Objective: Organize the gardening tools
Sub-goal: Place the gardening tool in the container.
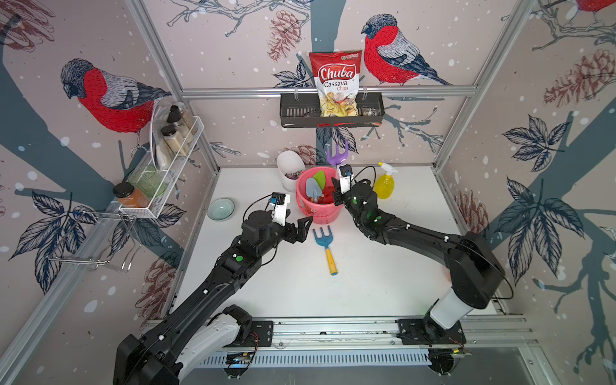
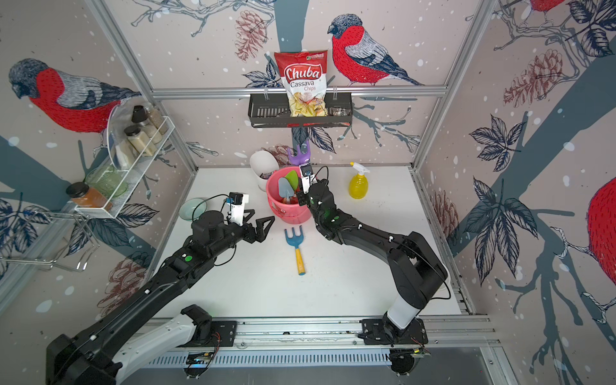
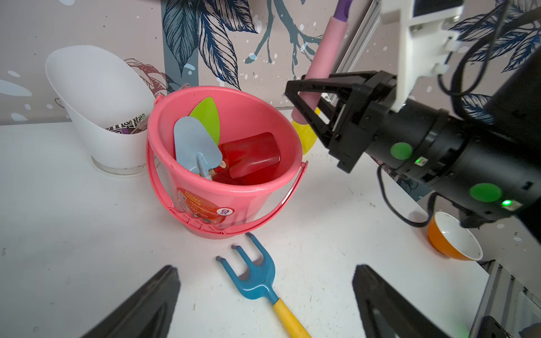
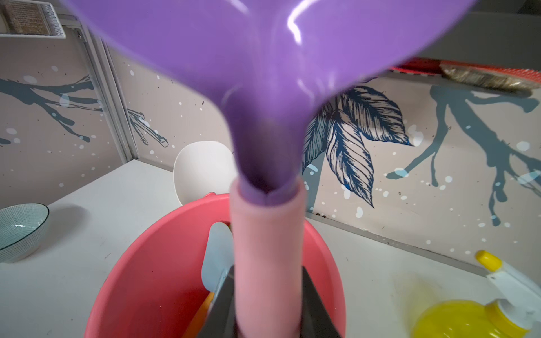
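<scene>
White tabletop (image 1: 383,283) carrying a pink plastic bucket (image 1: 321,216) near its rear edge. The right end effector (image 4: 268,272) is clamped on the pink foam handle of the purple plastic rake (image 1: 337,155), held upright with tines up and handle down, over the bucket's right rim. The left end effector (image 1: 301,229) hovers with jaws wide apart and empty, beside the bucket. The yellow plastic spray bottle (image 1: 385,183) stands to the bucket's right. The blue plastic fork with yellow handle (image 3: 257,278) lies flat just in front of the bucket. Inside the bucket are the red shovel (image 3: 251,158), light-blue trowel (image 3: 196,146) and green spade (image 3: 206,117). The step appears to be depositing the rake. It probably goes best handle-first into the bucket's free right side, kept vertical, and released only below the rim so it neither tips out nor jams on the shovel.
</scene>
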Tool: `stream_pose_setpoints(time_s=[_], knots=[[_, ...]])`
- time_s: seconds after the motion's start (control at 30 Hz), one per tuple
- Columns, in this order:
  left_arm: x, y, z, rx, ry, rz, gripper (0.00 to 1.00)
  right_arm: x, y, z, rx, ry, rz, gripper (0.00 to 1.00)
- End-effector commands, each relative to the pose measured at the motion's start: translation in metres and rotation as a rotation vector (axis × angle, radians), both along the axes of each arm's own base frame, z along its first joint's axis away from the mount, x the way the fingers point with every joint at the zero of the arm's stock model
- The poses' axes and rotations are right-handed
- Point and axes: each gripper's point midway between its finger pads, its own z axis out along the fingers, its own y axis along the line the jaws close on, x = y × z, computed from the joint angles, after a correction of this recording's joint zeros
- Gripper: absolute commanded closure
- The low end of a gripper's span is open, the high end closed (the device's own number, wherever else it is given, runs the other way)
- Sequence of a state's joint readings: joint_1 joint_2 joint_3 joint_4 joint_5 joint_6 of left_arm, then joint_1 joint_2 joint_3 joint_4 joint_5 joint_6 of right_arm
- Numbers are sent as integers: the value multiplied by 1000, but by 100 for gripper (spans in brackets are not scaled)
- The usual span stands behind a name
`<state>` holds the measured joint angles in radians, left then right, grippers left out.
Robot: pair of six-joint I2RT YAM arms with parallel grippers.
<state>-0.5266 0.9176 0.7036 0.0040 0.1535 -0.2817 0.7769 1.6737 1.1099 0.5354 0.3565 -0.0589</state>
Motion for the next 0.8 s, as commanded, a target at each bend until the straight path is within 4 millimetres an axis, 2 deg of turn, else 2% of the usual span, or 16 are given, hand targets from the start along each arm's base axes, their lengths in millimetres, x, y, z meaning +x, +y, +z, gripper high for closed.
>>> stream_pose_setpoints(time_s=[0.0,0.37,0.53,0.6,0.63,0.77], knots=[[3,-3,12,-36,-43,-7,4,11,8,13,128,-21,10,100],[3,-2,6,-34,-35,-3,4,32,23,-20,129,28,0,100],[3,-2,3,-30,-32,-2,4,38,23,-26,119,44,-24,100],[3,-2,2,-29,-29,-2,4,38,23,-28,115,53,-31,97],[3,-2,1,-28,-27,-3,4,39,23,-29,114,60,-35,90],[4,-3,-1,-28,-21,-5,4,38,21,-29,93,64,-62,39]])
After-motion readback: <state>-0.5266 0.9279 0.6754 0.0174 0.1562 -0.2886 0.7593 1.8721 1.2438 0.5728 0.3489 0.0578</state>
